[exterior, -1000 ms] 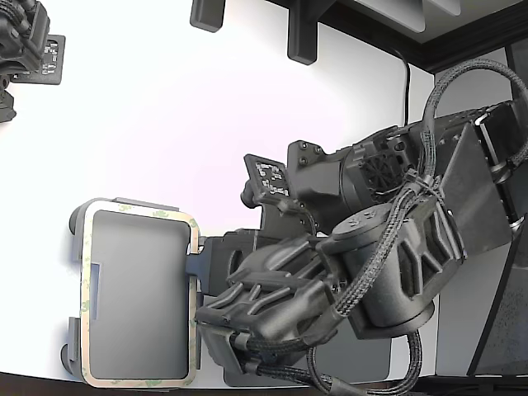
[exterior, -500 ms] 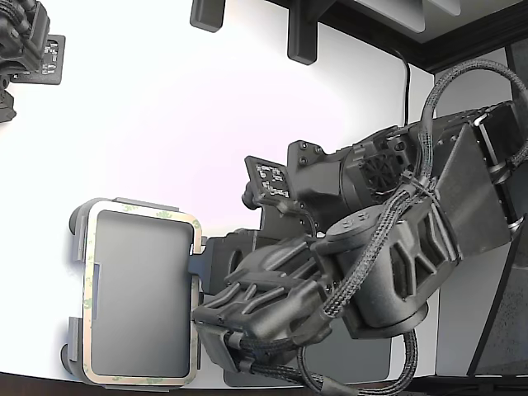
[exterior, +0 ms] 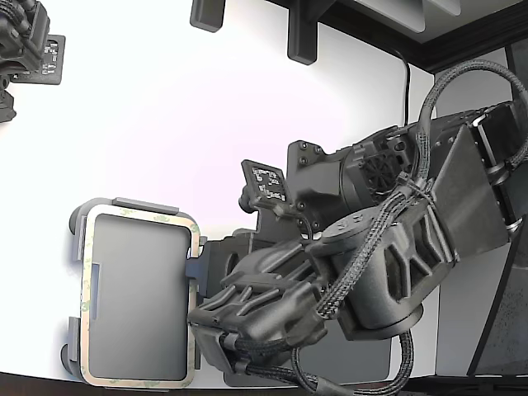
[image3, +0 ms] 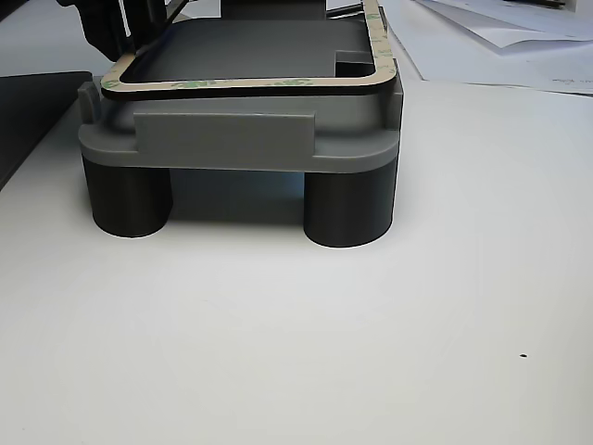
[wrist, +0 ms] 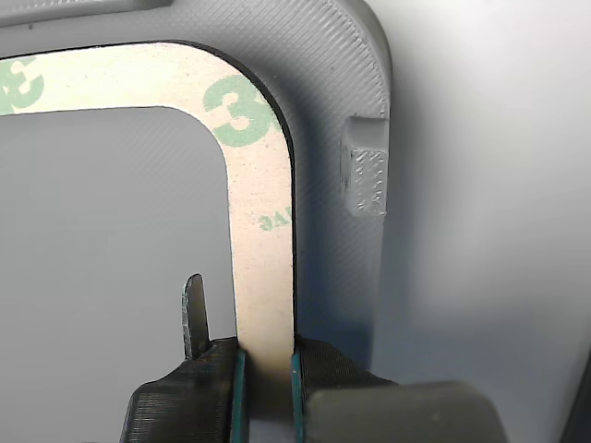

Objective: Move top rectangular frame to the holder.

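The top rectangular frame [exterior: 86, 289] is a thin beige outline with green print. It lies over the light grey holder [exterior: 124, 203] at the exterior view's lower left. My gripper [exterior: 195, 266] reaches it from the right and is shut on its right-hand strip. In the wrist view the two fingers [wrist: 217, 369] pinch the frame's strip [wrist: 263, 231] from both sides, with the holder's rim and tab [wrist: 365, 180] just beside it. In the other view the frame [image3: 241, 83] rests along the top of the holder [image3: 232, 139], which stands on dark round feet; my gripper [image3: 120, 23] shows behind it.
A second arm's gripper [exterior: 25, 41] stays at the exterior view's top left. Two black brackets [exterior: 301, 33] stand at the table's far edge. A dark flat mat [exterior: 363, 359] lies under my arm, also at the other view's left [image3: 28, 111]. Papers [image3: 500, 23] lie beyond.
My arm has shifted slightly left and down in the exterior view, and the frame has stayed in nearly the same place over the holder. The grip is unchanged.
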